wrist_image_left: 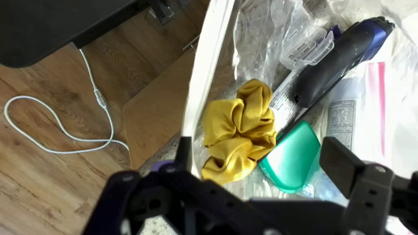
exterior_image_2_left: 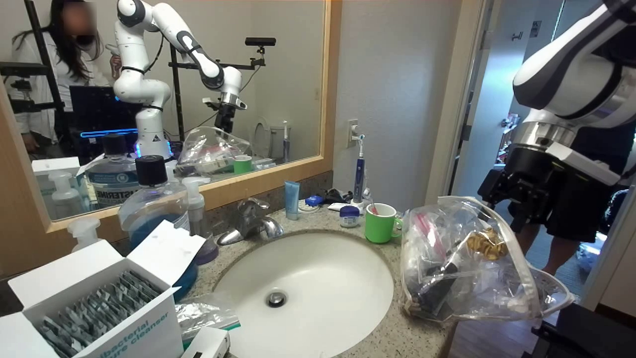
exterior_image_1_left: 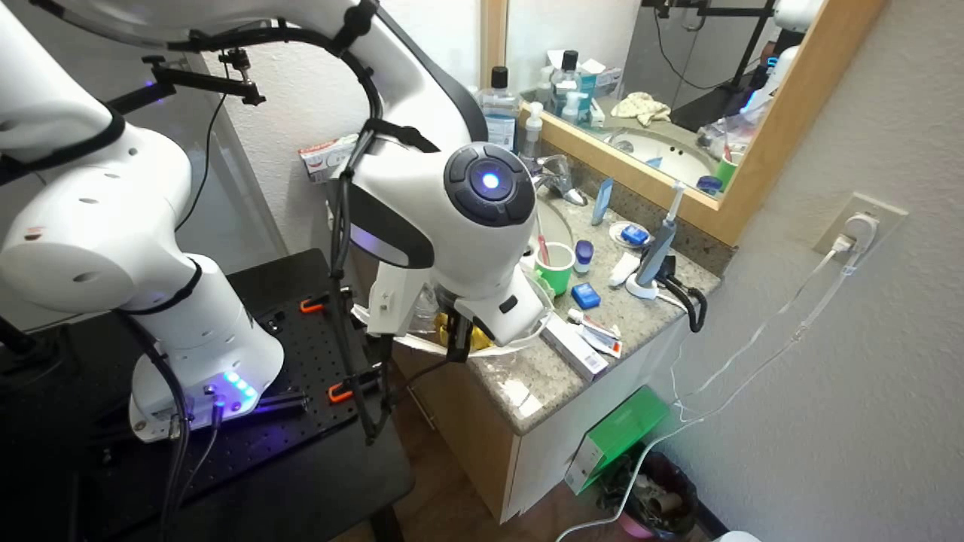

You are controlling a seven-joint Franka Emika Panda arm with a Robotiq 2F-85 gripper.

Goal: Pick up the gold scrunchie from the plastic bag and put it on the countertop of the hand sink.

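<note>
The gold scrunchie (wrist_image_left: 240, 130) lies bunched inside the clear plastic bag, near its whitish rim (wrist_image_left: 204, 75). It also shows in both exterior views (exterior_image_2_left: 488, 243), partly hidden by the gripper in an exterior view (exterior_image_1_left: 480, 339). The plastic bag (exterior_image_2_left: 477, 291) stands open at the counter edge beside the round white hand sink (exterior_image_2_left: 323, 283). My gripper (wrist_image_left: 261, 155) is open and empty, pointing down above the bag's opening; in an exterior view it (exterior_image_2_left: 504, 214) is just above the scrunchie. The left finger overlaps the bag's rim in the wrist view; contact is unclear. The countertop (exterior_image_2_left: 318, 219) surrounds the sink.
In the bag, a green item (wrist_image_left: 294, 160) and a dark trimmer (wrist_image_left: 329, 65) lie beside the scrunchie. A green mug (exterior_image_2_left: 380, 228), tap (exterior_image_2_left: 253, 223), electric toothbrush (exterior_image_2_left: 359, 174) and box of packets (exterior_image_2_left: 99, 308) stand around the sink. A mirror (exterior_image_2_left: 278, 99) hangs behind.
</note>
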